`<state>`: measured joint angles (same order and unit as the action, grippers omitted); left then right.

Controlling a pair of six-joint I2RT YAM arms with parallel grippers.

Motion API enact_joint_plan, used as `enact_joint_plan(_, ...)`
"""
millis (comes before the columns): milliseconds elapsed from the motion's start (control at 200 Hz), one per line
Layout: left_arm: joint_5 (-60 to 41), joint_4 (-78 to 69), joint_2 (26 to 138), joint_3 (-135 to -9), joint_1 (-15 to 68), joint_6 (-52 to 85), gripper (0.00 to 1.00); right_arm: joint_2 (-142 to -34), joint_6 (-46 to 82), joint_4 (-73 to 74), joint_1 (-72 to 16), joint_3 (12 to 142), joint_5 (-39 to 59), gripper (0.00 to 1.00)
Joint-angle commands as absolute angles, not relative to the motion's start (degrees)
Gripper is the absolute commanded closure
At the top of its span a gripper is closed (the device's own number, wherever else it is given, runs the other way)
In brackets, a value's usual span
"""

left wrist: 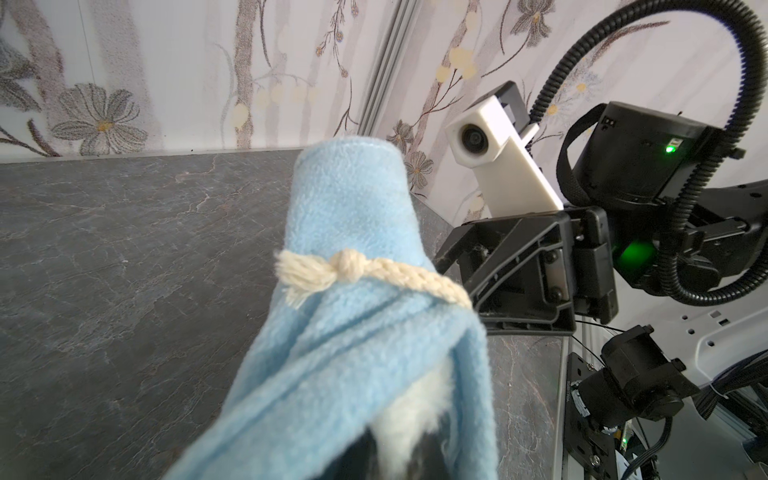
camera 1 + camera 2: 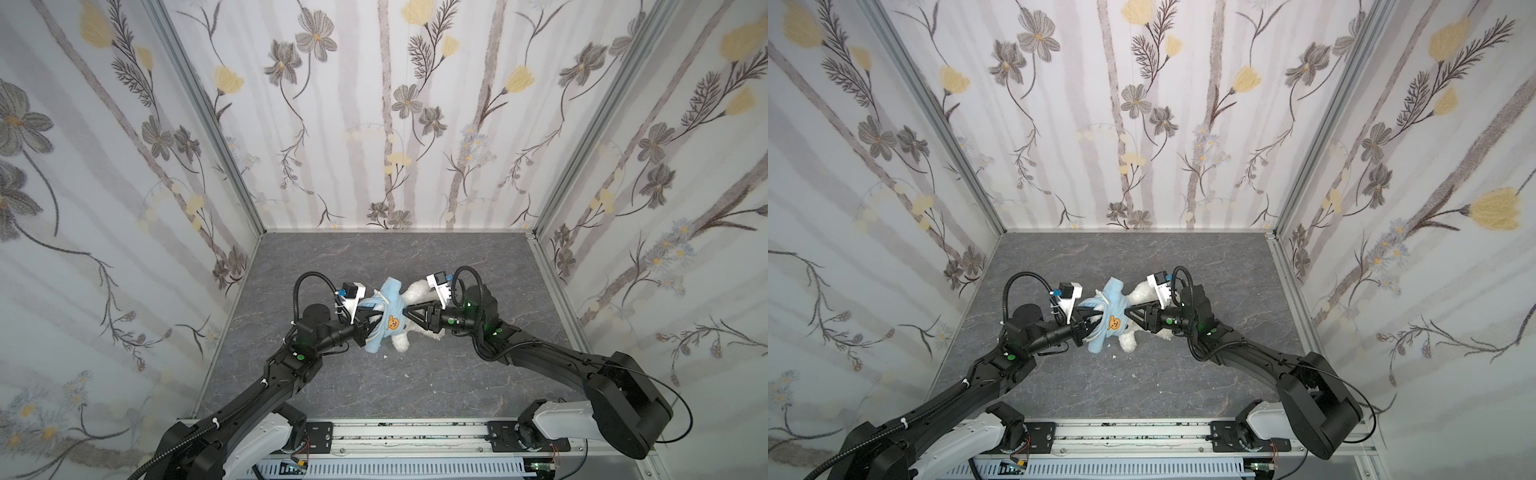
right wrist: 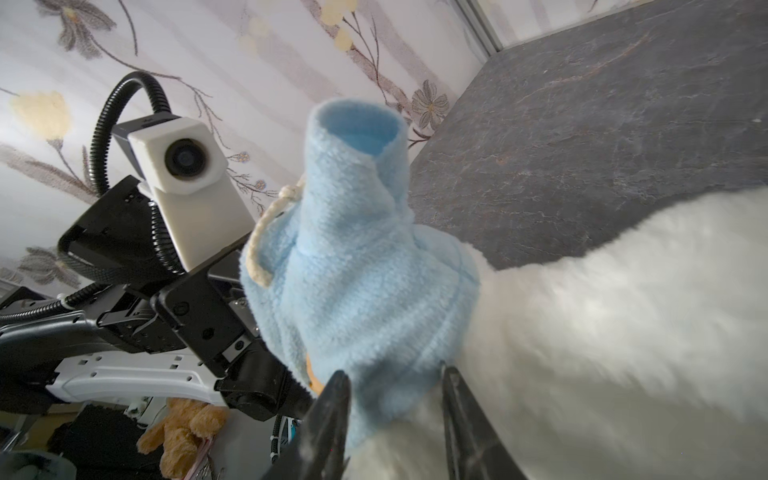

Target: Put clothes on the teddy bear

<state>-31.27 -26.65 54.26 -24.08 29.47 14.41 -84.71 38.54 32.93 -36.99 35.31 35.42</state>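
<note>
The left tool (image 1: 390, 453) pinches teddy bear (image 1: 409, 399) fur under the hoodie (image 1: 353, 208); the right tool (image 3: 390, 370) is still closing on its hem.

Soft, even light fills both top views, with only faint shadows on the grey floor (image 2: 374, 257) and walls (image 2: 374, 124) that bow toward the edges. In the right wrist view the teddy bear (image 3: 602, 332) is smeared with blur, and in the left wrist view the nearest hoodie (image 1: 332, 395) cloth is soft.

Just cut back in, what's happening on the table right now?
Both arms meet over the teddy bear, which is partly inside the light-blue hoodie. The left gripper is shut on the hoodie; the right gripper is still closing on its fabric and the fur. One sleeve stands empty, so dressing isn't finished.
</note>
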Motion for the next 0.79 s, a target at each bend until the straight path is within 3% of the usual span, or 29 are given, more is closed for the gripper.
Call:
enact_joint_plan(0, -31.0, -30.5, 54.2, -24.0, 29.5, 13.2, 1.00, -84.4, 39.8, 34.3, -36.9, 35.2, 35.0, 0.61)
enact_joint_plan(535, -31.5, -30.3, 55.1, -23.6, 30.3, 10.8, 1.00, -88.2, 43.5, 39.9, -38.6, 37.5, 35.8, 0.73)
enact_joint_plan(789, -29.2, -30.3, 54.8, -23.5, 30.8, 10.5, 1.00, -86.1, 40.1, 29.1, -38.6, 38.2, 23.5, 0.96)
